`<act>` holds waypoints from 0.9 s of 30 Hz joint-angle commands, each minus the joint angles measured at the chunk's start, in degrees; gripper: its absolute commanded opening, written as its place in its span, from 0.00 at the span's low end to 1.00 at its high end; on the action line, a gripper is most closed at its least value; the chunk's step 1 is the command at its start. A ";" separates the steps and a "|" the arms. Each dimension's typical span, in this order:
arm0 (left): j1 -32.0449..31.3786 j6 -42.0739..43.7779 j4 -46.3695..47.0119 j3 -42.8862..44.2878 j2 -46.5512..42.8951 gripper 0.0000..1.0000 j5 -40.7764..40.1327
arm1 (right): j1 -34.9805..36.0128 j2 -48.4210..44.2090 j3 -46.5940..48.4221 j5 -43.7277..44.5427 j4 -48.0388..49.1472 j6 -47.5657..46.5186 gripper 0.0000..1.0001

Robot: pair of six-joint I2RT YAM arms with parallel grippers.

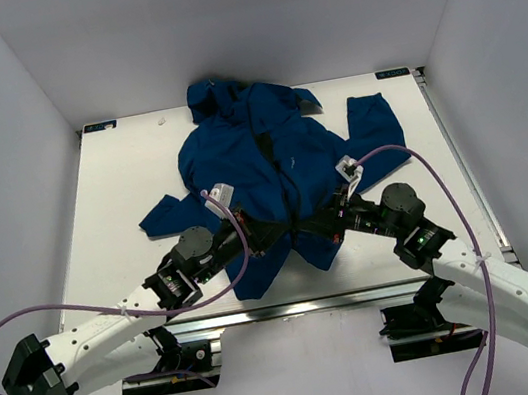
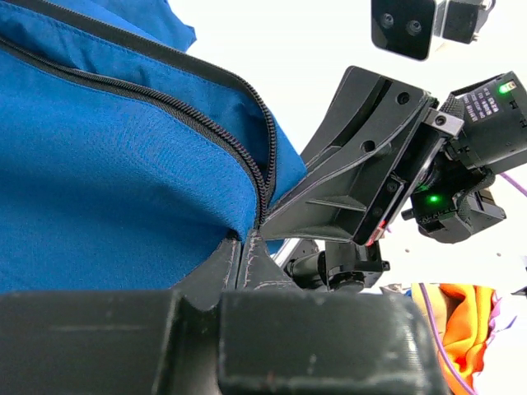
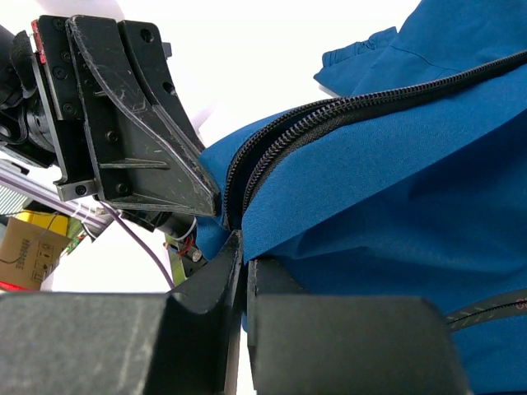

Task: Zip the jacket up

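One large dark blue hooded fabric jacket (image 1: 267,156) lies on one white table (image 1: 111,193); we see its hood pointing away from the two pincers, long axis running out from them. Left gripper (image 1: 274,228) and right gripper (image 1: 321,222) each pinch its hem beside the one black zipper (image 2: 165,107).

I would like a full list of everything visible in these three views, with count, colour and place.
dark blue hooded fabric jacket: one, blue, spread over the table's middle.
black front zipper: one, black, its two rows apart near the hem.
flat white table: one, white, under the jacket.
thin purple cables: two, purple, along the arms.
left arm, right arm: two, black and white, at the near edge; left jaws and right jaws both shut on the jacket's hem.
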 commanded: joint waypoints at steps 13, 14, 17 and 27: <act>-0.13 -1.61 2.14 -0.86 -0.23 0.00 -0.07 | 0.50 -1.13 0.60 0.00 3.55 -0.24 0.00; -0.13 -1.61 1.97 -0.86 -0.32 0.00 -0.07 | 0.59 -1.30 0.43 0.01 3.46 -0.24 0.00; -0.13 -1.61 2.06 -0.95 -0.67 0.00 0.01 | 0.59 -1.92 0.42 0.62 2.93 -0.41 0.00; -0.13 -1.96 1.44 -0.95 -1.11 0.00 -2.18 | 0.59 -2.36 0.60 0.09 1.97 -0.59 0.00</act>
